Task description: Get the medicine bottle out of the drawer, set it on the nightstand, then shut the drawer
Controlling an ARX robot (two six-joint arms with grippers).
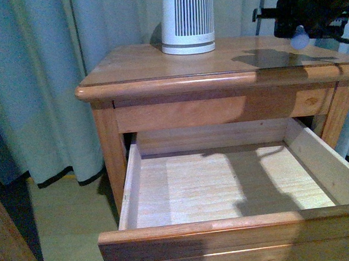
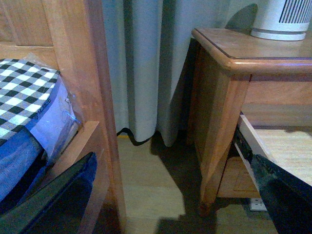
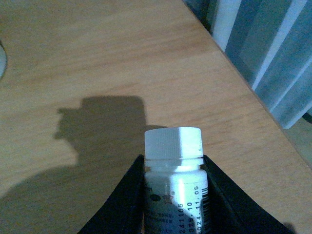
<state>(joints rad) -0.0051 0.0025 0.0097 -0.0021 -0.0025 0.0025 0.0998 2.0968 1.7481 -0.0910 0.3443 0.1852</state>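
Right gripper (image 3: 173, 163) clamps the medicine bottle (image 3: 174, 146) over the nightstand (image 1: 161, 65); drawer (image 1: 193, 187) gaping; left gripper (image 2: 168, 195) spread, empty.

The drawer (image 1: 222, 189) stands open; the right gripper (image 1: 302, 28) holds the medicine bottle (image 1: 300, 40) above the nightstand (image 1: 138, 64).

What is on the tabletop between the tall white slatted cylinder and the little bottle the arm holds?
Nothing. The front view shows only bare, shadowed nightstand wood between the cylinder and the medicine bottle.
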